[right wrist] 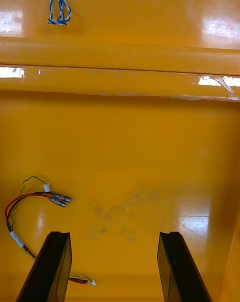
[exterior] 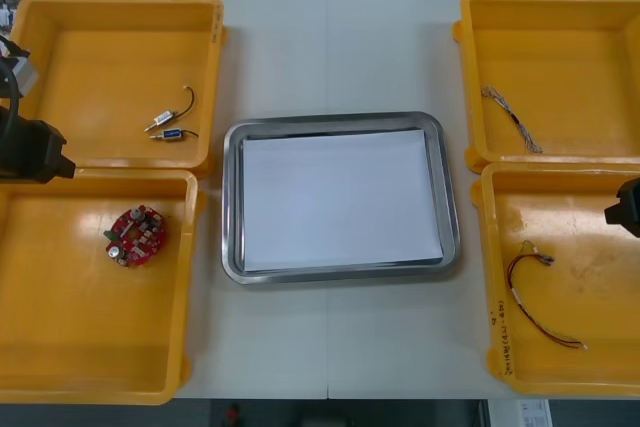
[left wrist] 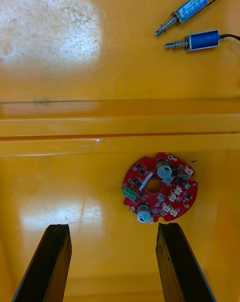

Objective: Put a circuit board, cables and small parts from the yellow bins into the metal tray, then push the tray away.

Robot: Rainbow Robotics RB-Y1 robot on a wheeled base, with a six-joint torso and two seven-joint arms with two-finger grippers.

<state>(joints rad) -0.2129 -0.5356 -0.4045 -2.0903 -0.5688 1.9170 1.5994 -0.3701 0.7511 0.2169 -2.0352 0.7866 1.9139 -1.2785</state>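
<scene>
yellow bins (exterior: 200,77): glossy plastic, scuffed | metal tray (exterior: 232,197): shiny rim, matt white inside | table (exterior: 330,47): matt

The front camera looks steeply down from above on the whole table (exterior: 330,57), while each wrist camera hangs close over its own side's bins (exterior: 120,1), sharing the board (left wrist: 159,187) and the red-yellow cable (right wrist: 59,199) with it.

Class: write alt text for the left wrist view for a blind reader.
The open left hand hovers above a yellow plastic bin, a round red circuit board lying just beyond its fingers. Two small metal parts lie in the next yellow bin.
</scene>
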